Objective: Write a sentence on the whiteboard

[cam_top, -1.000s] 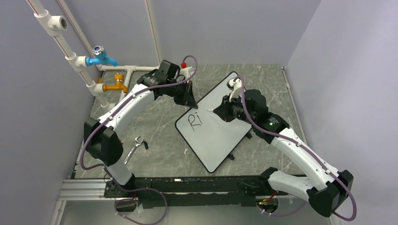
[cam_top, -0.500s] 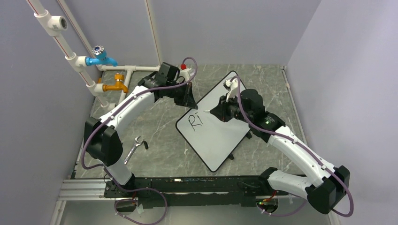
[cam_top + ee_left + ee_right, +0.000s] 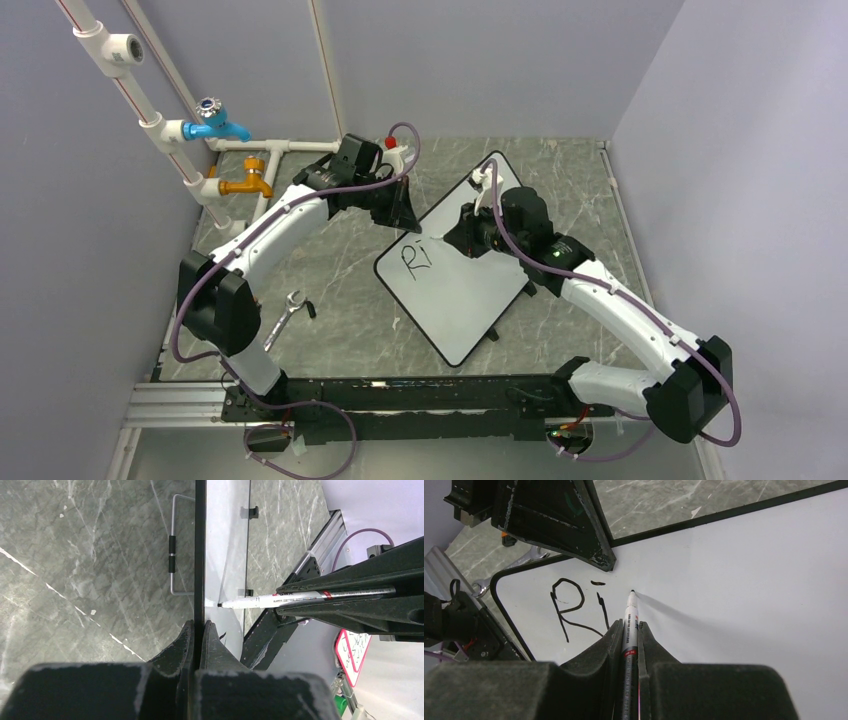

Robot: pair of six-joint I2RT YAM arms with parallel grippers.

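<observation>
**Q:** Top external: what has changed in the last second?

**Me:** Nothing about the whiteboard (image 3: pixel 462 300). It lies at a slant on the desk (image 3: pixel 340 290), right of the middle, with one corner toward the far edge. My left hand (image 3: pixel 403 216) is closed on its thin black rim, on the side toward the desk's far-left corner, and has not budged. My right arm has shifted slightly to the left, carrying my right hand (image 3: pixel 629 628) a little lower over the board.

**Q:** And that hand?

**Me:** It is closed on the marker (image 3: pixel 629 614), with the barrel running out between the fingers. The tip now sits just to the right of the last stroke. Whether it touches the board or is just off it, I cannot tell.

**Q:** What does that mean for the job?

**Me:** I judge the second letter done and the third not yet begun, so most of the line is still to write.

**Q:** Anything legible?

**Me:** The sentence (image 3: pixel 574 608) so far reads "Ri", near the board's corner beside my left hand. The marker's white barrel carries black print and a red band, and the print is too small to read.
</observation>
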